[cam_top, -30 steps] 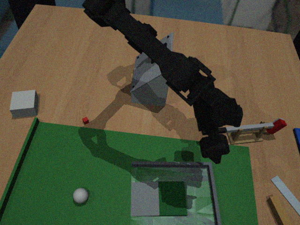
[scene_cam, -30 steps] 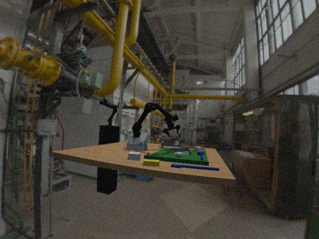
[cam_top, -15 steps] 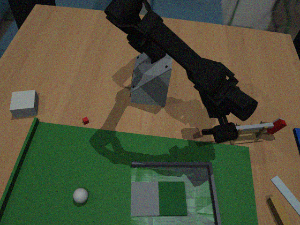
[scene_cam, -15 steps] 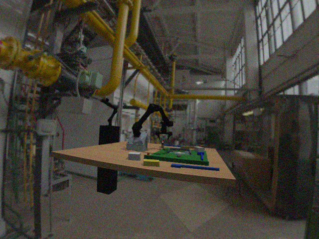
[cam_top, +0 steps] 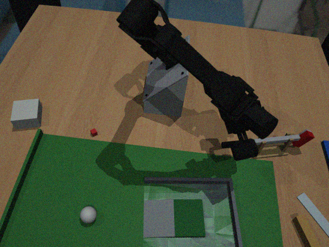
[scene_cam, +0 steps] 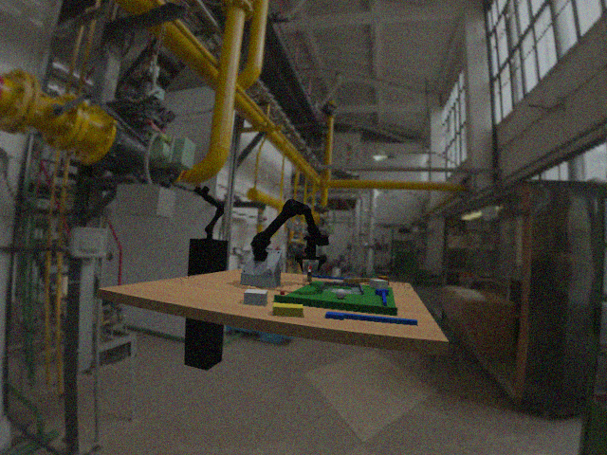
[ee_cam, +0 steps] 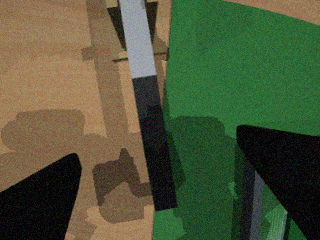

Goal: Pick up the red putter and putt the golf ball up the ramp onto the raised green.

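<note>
We are poised above the red putter (cam_top: pixel 276 140), which rests on a small tan stand (cam_top: pixel 276 150) on the wood-grain table (cam_top: pixel 66 66), just beyond the far edge of the flat green mat (cam_top: pixel 66 172). The putter is a slim square-section bar: a matte black grip at one end, a pale grey shaft in the middle, and a blocky red head (cam_top: pixel 305 137) at the other. Its long axis runs roughly parallel to the mat's far edge — in the top view the grip points left toward the arm's grey wedge-shaped base (cam_top: pixel 164 90) and the red head points right, toward the table's edge.

Our gripper (ee_cam: pixel 160 194) stands almost fully open and holds nothing. In the wrist view its two dark, pointed fingers frame the putter's black grip, one on each side and both apart from it; the grip lies between them with the grey shaft running away up the picture.

The golf ball (cam_top: pixel 88 214) — white, smooth and round — sits on the mat well away from the putter, near the mat's left side. To its right is the grey-framed recess holding the ramp (cam_top: pixel 159 217), a flat grey panel, touching the raised green (cam_top: pixel 189 217), a square green patch.

A pale grey box (cam_top: pixel 25 112) and a tiny red cube (cam_top: pixel 93 131) lie on the wood beside the mat.
</note>
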`<action>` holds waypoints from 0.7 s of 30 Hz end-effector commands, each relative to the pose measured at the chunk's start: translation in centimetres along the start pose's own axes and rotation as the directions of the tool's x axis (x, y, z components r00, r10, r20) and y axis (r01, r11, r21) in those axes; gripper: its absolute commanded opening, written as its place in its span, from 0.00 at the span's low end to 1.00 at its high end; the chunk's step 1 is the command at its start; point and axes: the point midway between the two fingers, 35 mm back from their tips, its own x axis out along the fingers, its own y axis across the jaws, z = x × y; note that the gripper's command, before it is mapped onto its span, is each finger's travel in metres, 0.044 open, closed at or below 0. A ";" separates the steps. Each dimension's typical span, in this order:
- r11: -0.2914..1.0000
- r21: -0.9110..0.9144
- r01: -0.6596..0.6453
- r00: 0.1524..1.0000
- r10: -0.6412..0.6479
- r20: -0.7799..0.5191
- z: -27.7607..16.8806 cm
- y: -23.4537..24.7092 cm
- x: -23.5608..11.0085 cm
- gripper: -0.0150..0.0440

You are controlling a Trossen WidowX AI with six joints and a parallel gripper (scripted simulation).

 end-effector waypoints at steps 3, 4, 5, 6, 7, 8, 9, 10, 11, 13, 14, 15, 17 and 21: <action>1.000 -0.004 -0.005 1.000 0.005 -0.010 -0.8 0.2 2.1 1.00; 1.000 -0.004 -0.005 1.000 0.005 -0.010 -0.8 0.2 2.1 1.00; 1.000 -0.004 -0.005 1.000 0.005 -0.010 -0.8 0.2 2.1 1.00; 1.000 -0.004 -0.005 1.000 0.005 -0.010 -0.8 0.2 2.1 1.00; 1.000 -0.004 -0.005 1.000 0.005 -0.010 -0.8 0.2 2.2 1.00; 1.000 -0.004 -0.005 1.000 0.005 -0.010 -0.8 0.2 2.2 1.00; 1.000 -0.004 -0.005 1.000 0.005 -0.010 -0.8 0.2 2.3 1.00; 1.000 -0.004 -0.005 1.000 0.005 -0.010 -0.8 0.2 2.4 1.00; 1.000 -0.004 -0.005 1.000 0.005 -0.010 -0.9 0.2 2.5 1.00; 1.000 -0.004 -0.005 1.000 0.005 -0.010 -0.9 0.2 2.8 1.00; 1.000 -0.004 -0.005 1.000 0.005 -0.010 -1.0 0.2 3.0 1.00; 1.000 -0.004 -0.005 1.000 0.005 -0.010 -1.0 0.2 3.1 1.00; 1.000 -0.004 -0.005 1.000 0.005 -0.010 -1.1 0.2 3.4 1.00; 1.000 -0.004 -0.005 1.000 0.005 -0.011 -1.3 0.2 4.0 1.00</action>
